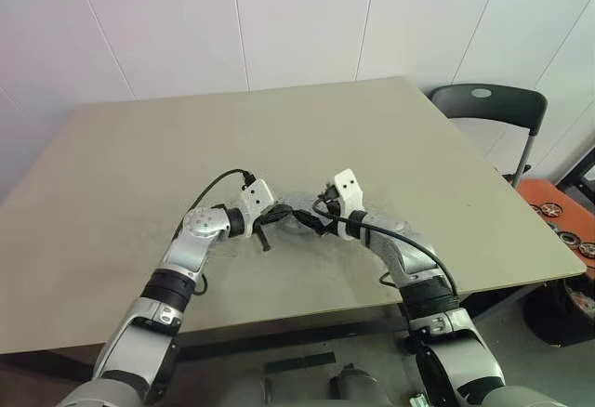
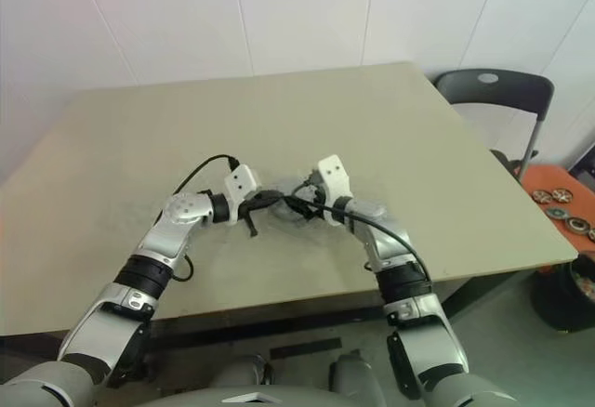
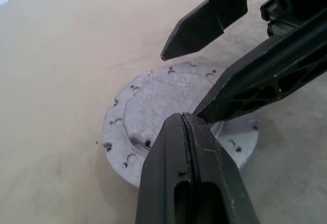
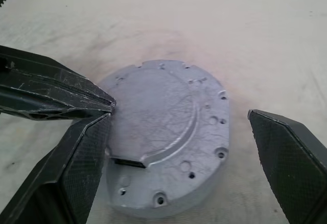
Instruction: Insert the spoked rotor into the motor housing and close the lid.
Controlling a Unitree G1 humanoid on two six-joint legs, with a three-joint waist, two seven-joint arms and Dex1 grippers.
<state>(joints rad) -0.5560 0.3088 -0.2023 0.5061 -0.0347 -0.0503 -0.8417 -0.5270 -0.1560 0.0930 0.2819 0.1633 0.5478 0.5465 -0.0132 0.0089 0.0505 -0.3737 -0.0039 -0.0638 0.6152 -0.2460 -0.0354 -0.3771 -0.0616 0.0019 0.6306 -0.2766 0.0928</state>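
A round silvery-grey lid [image 4: 166, 137] lies flat near the middle of a beige table [image 1: 139, 175], just in front of the robot. The right gripper [image 4: 184, 157] hovers over it with fingers spread wide, one at the lid's nine o'clock edge, one past three o'clock. The left gripper [image 3: 190, 127], fingers pressed together and empty, points its tip at the lid's surface.

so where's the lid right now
The lid lies flat on the table, near its front middle, between the shut left gripper and the open right gripper.
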